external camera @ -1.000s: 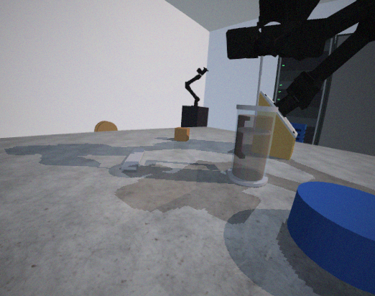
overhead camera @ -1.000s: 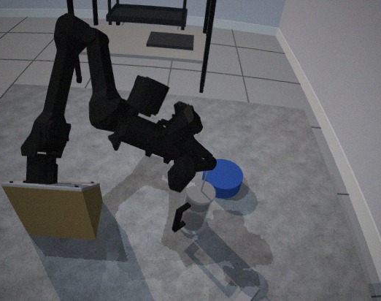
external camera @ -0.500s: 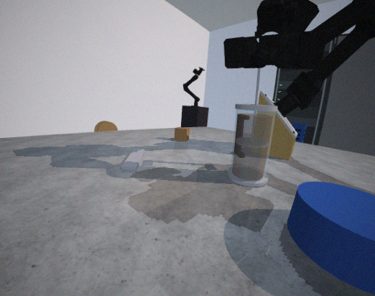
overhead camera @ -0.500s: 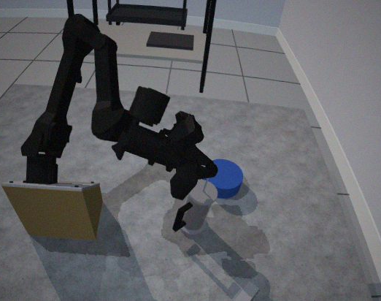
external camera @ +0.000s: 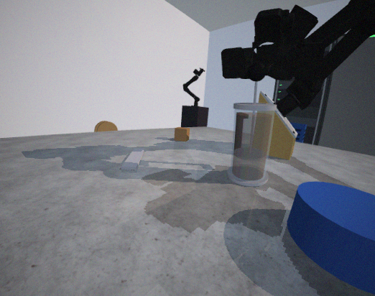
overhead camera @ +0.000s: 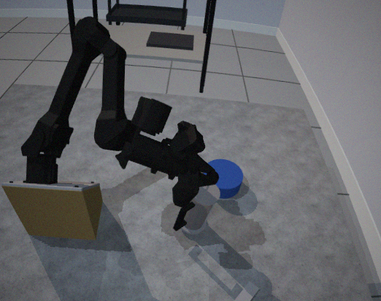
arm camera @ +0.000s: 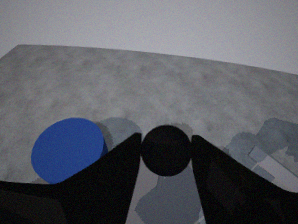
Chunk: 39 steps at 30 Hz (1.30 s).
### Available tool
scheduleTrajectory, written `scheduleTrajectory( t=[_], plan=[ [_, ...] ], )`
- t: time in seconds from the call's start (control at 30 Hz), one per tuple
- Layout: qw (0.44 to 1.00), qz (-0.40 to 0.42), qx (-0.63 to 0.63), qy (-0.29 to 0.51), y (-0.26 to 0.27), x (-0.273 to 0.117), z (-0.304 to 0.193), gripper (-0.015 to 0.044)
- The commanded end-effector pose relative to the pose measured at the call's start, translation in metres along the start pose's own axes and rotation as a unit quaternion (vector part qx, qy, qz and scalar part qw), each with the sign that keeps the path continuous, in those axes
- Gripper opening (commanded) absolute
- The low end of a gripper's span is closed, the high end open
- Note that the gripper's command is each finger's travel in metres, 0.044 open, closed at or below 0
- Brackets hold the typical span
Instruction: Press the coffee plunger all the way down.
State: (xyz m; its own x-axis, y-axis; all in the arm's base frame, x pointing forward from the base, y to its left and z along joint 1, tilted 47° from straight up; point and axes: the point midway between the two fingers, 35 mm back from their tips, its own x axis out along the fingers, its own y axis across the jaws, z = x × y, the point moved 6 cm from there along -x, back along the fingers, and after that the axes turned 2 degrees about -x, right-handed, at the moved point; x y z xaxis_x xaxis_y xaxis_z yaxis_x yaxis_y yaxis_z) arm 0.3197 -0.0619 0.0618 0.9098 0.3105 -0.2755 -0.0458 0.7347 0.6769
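On the grey mottled table top (external camera: 80,223), the glass coffee press (external camera: 252,144) stands upright near the middle, its dark handle showing on the side turned toward the white wall and brown liquid filling its lower part. Above it the gripper (arm camera: 166,151) hangs with its fingers partly closed on the black round knob of the plunger (arm camera: 166,149); the wrist view shows the knob pinched between the two dark fingers. From the exterior view the thin pale plunger rod (external camera: 256,91) runs down from the gripper into the lid, a stretch of it bare above the rim, so the plunger is not fully down. Just beside the press, toward the right wall, sits a low blue cylinder (overhead camera: 228,177), near but apart from the glass base; the arm's wrist hangs over its edge in the top view. A yellow wedge-shaped block (overhead camera: 54,210) carries the arm's base and stands behind the press in the exterior view. Farther off on the table lie an orange cube (external camera: 182,133) and an orange disc (external camera: 105,126) near the far edge. Beyond the table a second small dark arm (external camera: 192,86) stands on a black box.
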Motion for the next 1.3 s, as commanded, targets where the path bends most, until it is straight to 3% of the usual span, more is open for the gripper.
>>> scheduleTrajectory(
  t=[0.0, 1.27],
  plan=[
    [0.999, 0.005, 0.014, 0.031, 0.001, 0.008, -0.019, 0.012],
    [0.999, 0.006, 0.014, 0.031, -0.001, 0.019, -0.01, 0.012]
  ],
)
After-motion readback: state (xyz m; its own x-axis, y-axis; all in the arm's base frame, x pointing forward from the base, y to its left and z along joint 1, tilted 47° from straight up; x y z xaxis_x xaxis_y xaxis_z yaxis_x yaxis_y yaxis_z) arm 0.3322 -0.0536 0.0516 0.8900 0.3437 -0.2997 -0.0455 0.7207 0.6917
